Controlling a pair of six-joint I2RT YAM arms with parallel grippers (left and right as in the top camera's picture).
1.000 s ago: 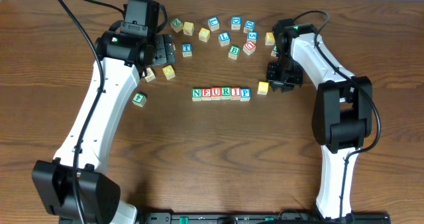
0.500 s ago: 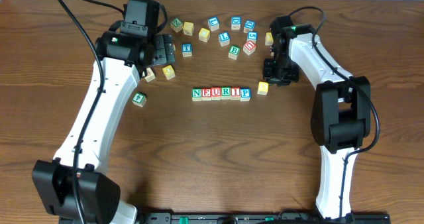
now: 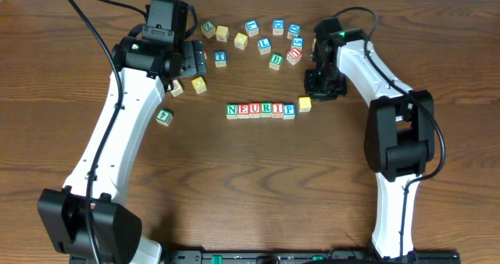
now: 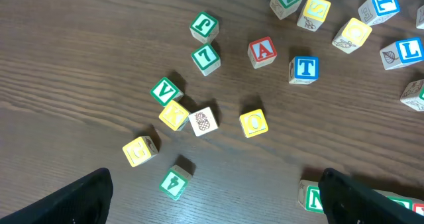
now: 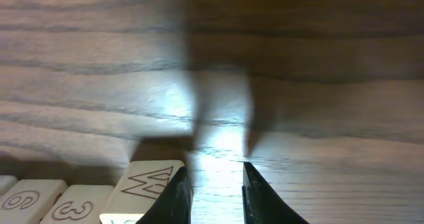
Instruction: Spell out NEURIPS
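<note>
Six cubes stand in a row (image 3: 261,109) mid-table and read N, E, U, R, I, P. A yellow-topped cube (image 3: 305,104) lies just right of the P; its top letter is too small to read. My right gripper (image 3: 319,86) is low beside it. In the right wrist view the right gripper (image 5: 217,192) is open a narrow way over bare wood, and the cube (image 5: 149,184), showing a W-like side face, lies against the outside of the left finger. My left gripper (image 4: 218,204) hangs wide open over loose cubes, with the row's N cube (image 4: 310,196) by its right finger.
Loose letter cubes curve along the back (image 3: 266,37). More lie near the left arm, among them a green one (image 3: 164,116) and a yellow one (image 3: 199,84). In the left wrist view lie a red A (image 4: 262,52), a blue T (image 4: 303,69) and a green 4 (image 4: 173,183).
The right gripper has moved left and a little back, and the yellow-topped cube has slid left with it, closer to the P. The left arm has not moved.
</note>
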